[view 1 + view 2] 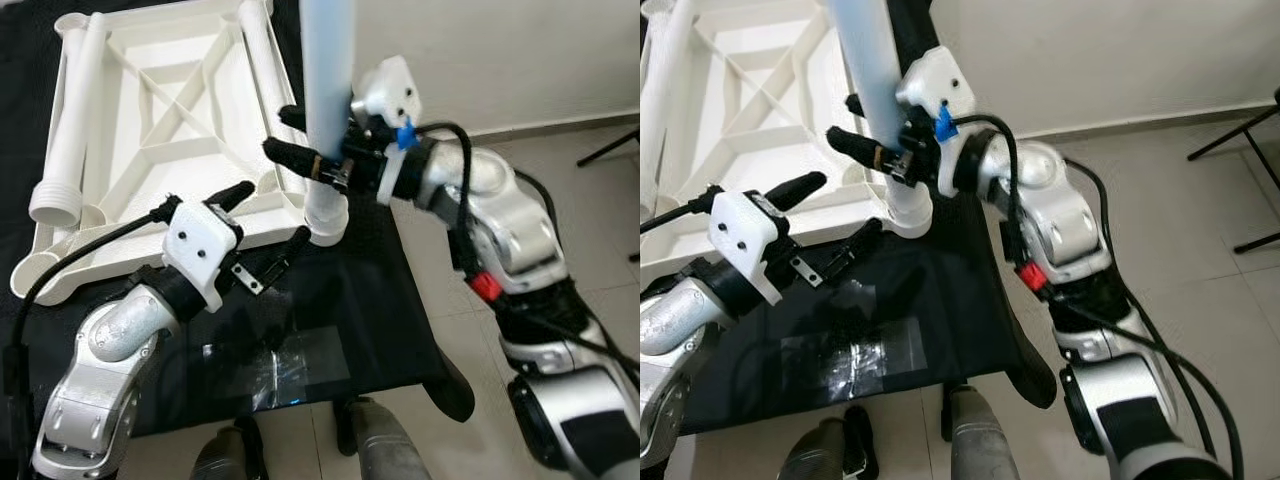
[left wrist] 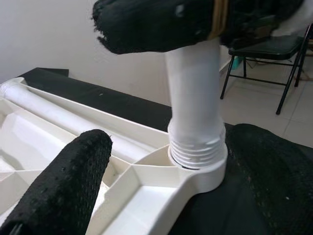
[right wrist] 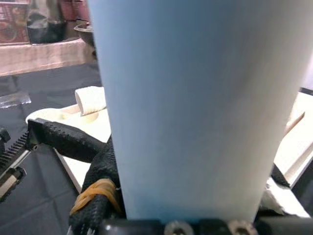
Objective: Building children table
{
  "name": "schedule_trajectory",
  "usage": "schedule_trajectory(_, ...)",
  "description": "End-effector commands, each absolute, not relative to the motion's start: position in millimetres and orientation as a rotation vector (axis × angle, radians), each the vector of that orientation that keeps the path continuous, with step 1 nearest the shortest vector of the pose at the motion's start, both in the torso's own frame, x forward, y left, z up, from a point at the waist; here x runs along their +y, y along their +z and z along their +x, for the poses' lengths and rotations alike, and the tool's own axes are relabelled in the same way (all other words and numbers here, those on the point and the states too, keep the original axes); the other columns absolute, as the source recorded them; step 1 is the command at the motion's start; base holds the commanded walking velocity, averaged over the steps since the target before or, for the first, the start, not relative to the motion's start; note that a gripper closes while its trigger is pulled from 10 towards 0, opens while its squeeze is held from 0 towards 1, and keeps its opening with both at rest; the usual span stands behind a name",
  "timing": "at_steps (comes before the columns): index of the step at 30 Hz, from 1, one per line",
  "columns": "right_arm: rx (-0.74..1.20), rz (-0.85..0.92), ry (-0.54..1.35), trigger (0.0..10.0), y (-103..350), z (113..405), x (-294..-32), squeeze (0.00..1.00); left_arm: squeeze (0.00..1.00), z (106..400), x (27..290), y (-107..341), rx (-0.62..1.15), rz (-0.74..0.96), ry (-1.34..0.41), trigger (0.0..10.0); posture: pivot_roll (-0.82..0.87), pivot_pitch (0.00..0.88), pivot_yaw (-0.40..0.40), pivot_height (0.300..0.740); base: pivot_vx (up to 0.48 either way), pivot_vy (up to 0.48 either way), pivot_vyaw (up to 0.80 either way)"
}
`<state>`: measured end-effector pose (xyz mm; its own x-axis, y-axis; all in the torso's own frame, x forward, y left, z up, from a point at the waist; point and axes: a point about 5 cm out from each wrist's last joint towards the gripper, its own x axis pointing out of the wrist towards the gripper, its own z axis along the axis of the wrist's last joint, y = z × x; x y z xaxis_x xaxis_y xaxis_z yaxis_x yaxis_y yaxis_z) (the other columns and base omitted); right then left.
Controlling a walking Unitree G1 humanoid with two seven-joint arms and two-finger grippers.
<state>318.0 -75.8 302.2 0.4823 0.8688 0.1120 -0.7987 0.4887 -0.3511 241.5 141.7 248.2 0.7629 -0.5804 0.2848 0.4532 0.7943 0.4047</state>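
Threads on the white table leg [image 2: 194, 147] sit just at the mouth of the corner socket [image 2: 200, 169] of the upturned white tabletop [image 1: 160, 140], which lies on a black-covered surface [image 1: 340, 320]. Several turns of thread are bare above the socket rim, so I judge the leg only started, not seated.

My right gripper [image 1: 315, 160] is clamped on the leg, fingers wrapped around the tube a little above the socket, holding it upright. My left gripper [image 1: 270, 225] hangs with its fingers apart, one to each side of the socket corner and just short of it, touching nothing that I can see. Two loose legs [image 1: 75, 130] lie along the tabletop's left and right edges, waiting their turn.

To do this well, I should keep the leg square to the socket while turning, since a tilt would likely cross the plastic threads. My left gripper would do best pressing down on the tabletop rim beside the socket so the light frame does not spin or slide on the cloth as the right twists. Short turns, regrip, repeat until the threads disappear.
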Motion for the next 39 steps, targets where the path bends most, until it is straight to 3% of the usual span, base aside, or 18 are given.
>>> schedule_trajectory(1,-0.045,-0.233,0.992,10.0,255.3,326.1,-79.6,0.00,0.00,241.9,144.0,245.6,-0.405,0.335,-0.569,10.0,-0.10,0.338,-0.036,0.740,0.000,0.000,0.00)
schedule_trajectory(16,0.005,-0.147,0.693,10.0,241.1,316.5,-84.5,0.00,0.00,246.9,146.5,255.6,-0.445,0.342,-0.544,10.0,-0.10,0.306,-0.033,0.740,0.000,0.000,0.00)
schedule_trajectory(31,0.052,-0.166,0.621,10.0,232.4,304.2,-72.3,0.00,0.00,252.5,149.0,271.5,-0.507,0.300,-0.520,10.0,-0.10,0.272,-0.035,0.740,0.000,0.000,0.00)
schedule_trajectory(36,0.062,-0.167,0.605,10.0,230.1,301.9,-67.3,0.00,0.00,257.1,151.6,298.3,-0.578,0.148,-0.561,10.0,-0.10,0.245,-0.033,0.740,0.000,0.000,0.00)
schedule_trajectory(39,0.063,-0.153,0.593,10.0,228.6,299.7,-60.4,0.00,0.00,255.7,151.5,354.1,-0.721,-0.101,-0.771,10.0,-0.09,0.229,-0.022,0.740,0.000,0.000,0.00)
